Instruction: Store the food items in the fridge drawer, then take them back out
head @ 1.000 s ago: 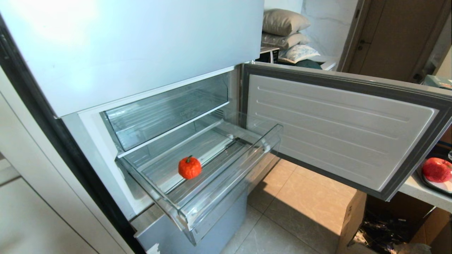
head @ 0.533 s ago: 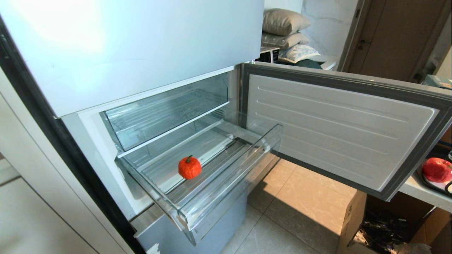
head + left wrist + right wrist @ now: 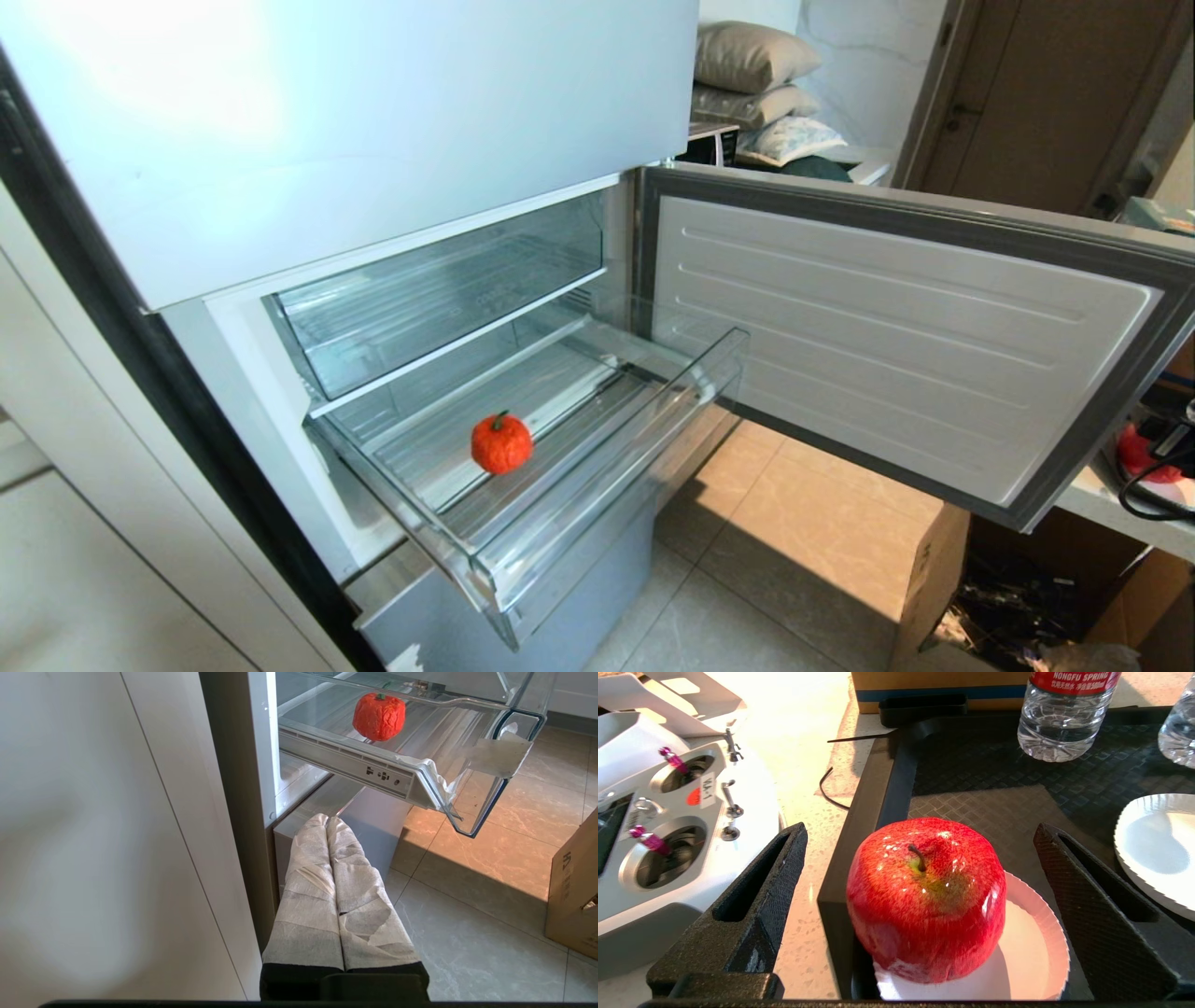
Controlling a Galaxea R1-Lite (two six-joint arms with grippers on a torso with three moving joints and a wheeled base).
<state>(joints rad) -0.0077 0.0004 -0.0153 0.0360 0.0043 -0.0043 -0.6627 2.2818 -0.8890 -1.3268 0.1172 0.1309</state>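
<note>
**Right end effector arrives over the apple; second item not yet gripped**

Change noted: a second ago the apple (image 3: 927,898) sat in plain sight on its white paper plate (image 3: 1034,956) at the right edge of the head view. The right end effector (image 3: 920,891) has now come in over it, and in the head view its dark body covers most of the fruit, leaving only a sliver of red (image 3: 1132,455).

State of the right end effector: the jaws stand wide apart and hold nothing. The apple lies squarely between the two black fingers (image 3: 756,896), with clear space on either side; neither finger touches it. The plate sits at the corner of a black tray (image 3: 896,788) on the desk (image 3: 803,728). A white remote controller (image 3: 668,826) lies just outside one finger; water bottles (image 3: 1059,714) and a second plate (image 3: 1157,844) lie beyond the fruit, further along the tray.

Left end effector (image 3: 329,823): parked low beside the fridge, cloth-wrapped fingers pressed together, empty.

Other task item: the tangerine (image 3: 501,443) rests on the ribbed floor of the fridge drawer (image 3: 597,504), which is pulled out, well apart from the working arm.

Assessment: storage is half done. The approach on the apple appears aligned; closing and lifting remain. The smooth, round skin may slip unless the grip is centred
</note>
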